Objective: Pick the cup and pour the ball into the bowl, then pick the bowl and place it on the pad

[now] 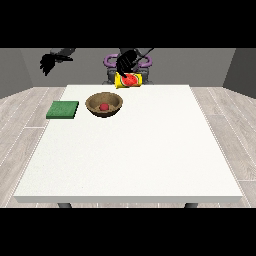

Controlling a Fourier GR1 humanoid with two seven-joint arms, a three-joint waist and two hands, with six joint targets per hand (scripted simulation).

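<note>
Item 1: yellow cup [129, 80], watermelon-slice print on its side, tipped sideways above the table's far edge at twelve o'clock. Held by the hand at the view's right [126, 61], fingers wrapped over its top.

Item 2: red ball [103, 106], already lying inside the wooden bowl [104, 104]; pour judged done.

Item 3: wooden bowl, upright, at seven o'clock from the cup. Likely rigid and light, with a smooth, rounded wall; best taken at the rim and kept level so the ball stays in.

Item 4: green pad [63, 109], flat, at nine o'clock from the bowl, near but apart.

Item 5: hand at the view's left [49, 62], raised off the table at ten o'clock, holding nothing; finger posture cannot be told.
</note>
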